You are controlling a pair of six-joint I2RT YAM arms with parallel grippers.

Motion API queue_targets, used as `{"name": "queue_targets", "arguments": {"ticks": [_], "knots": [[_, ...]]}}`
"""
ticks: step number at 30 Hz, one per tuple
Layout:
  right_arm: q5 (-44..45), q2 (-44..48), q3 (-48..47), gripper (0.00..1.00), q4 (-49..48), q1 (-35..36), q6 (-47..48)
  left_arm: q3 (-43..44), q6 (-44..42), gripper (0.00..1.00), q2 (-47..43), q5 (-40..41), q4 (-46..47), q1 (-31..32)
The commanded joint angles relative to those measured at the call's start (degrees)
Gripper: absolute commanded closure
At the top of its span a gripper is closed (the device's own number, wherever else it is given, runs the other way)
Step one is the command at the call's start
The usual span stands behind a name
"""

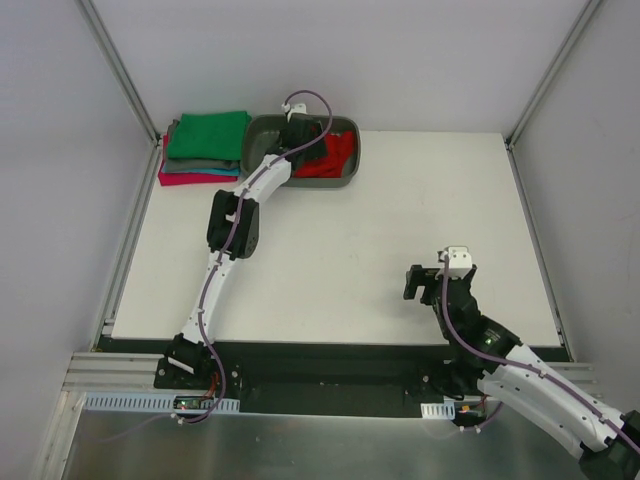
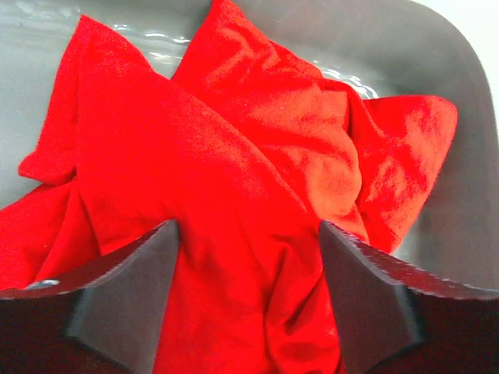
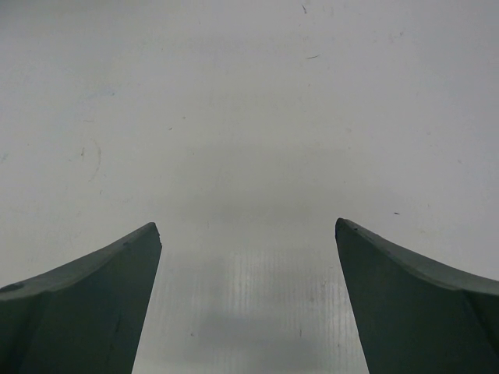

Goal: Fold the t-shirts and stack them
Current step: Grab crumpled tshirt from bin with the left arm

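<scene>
A crumpled bright red t-shirt point(image 1: 337, 156) lies in the grey oval tub point(image 1: 258, 140) at the back of the table; it fills the left wrist view point(image 2: 234, 156). My left gripper point(image 1: 305, 140) reaches into the tub, open, its two fingers point(image 2: 125, 288) straddling a fold of the red cloth point(image 2: 249, 296). A stack of folded t-shirts point(image 1: 205, 146), green on top over grey, teal and magenta, sits at the back left. My right gripper point(image 1: 440, 275) is open and empty over bare table point(image 3: 249, 156) at the front right.
The tub's grey wall point(image 2: 460, 93) rises around the red shirt. White walls and metal frame posts point(image 1: 120, 70) enclose the table on three sides. The white tabletop point(image 1: 400, 220) spreads between the two arms.
</scene>
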State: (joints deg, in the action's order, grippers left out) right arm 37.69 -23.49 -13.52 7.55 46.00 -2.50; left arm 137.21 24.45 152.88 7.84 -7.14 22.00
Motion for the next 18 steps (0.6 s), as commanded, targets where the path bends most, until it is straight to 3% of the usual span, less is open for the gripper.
{"name": "queue_targets", "arguments": {"ticks": [1,3,4,14,18], "knots": [[1.9,1.0,-1.8,0.04,-0.5,0.1,-0.3,0.1,3.5,0.37,-1.6,-5.0,2.0,0.1],[1.7,2.4,-1.3,0.04,-0.5,0.1,-0.3,0.3,2.3,0.72,-1.8,-5.6,2.1,0.1],[1.7,3.4,-1.0,0.04,-0.4,0.1,-0.3,0.1,2.0,0.98,-2.1,-5.2,2.0,0.1],[4.0,8.1,0.7,0.04,0.0,0.0,-0.7,-1.1,-0.1,1.0,-12.7,-6.2,2.4,0.1],[4.0,7.9,0.7,0.04,0.2,0.0,-1.1,-3.3,-0.5,1.0,-18.3,-10.1,2.8,0.1]]}}
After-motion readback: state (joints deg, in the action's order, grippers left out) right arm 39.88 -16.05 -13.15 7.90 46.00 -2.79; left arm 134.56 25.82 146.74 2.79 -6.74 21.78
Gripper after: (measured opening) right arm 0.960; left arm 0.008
